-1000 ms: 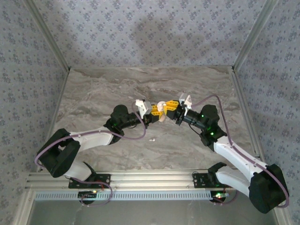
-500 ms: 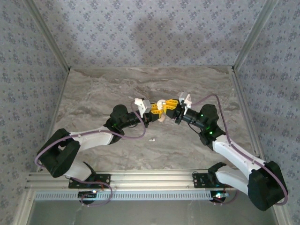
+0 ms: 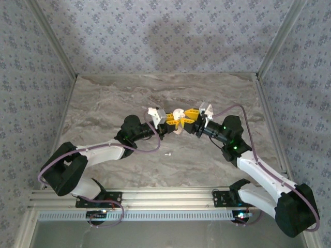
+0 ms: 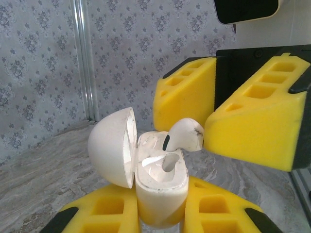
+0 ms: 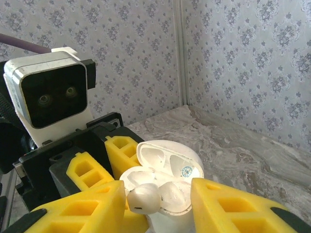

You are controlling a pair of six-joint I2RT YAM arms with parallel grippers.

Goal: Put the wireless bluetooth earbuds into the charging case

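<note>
A small, glossy white plastic charging case [image 4: 160, 187], rounded like a pebble, stands upright, and the left gripper [image 3: 171, 122] is clamped on its lower body between blocky yellow fingers [image 4: 104, 211] with square hollow cells. The domed hinged lid [image 4: 112, 145] is swung open to one side, showing a smooth moulded interior with curved wells. A tiny smooth white earbud [image 4: 187, 134] with a dark speck on its bud sits at the mouth of the case, the bud rising above the rim. How deep its stem goes I cannot tell. The right gripper [image 5: 159, 201] hangs over the case with its jaws parted wider than the earbud, which touches one matte yellow finger [image 5: 90, 208] and is clear of the other. A second tiny white earbud piece [image 3: 167, 153] lies apart on the grey marble-veined table [image 3: 103, 103], nearer the arm bases.
</note>
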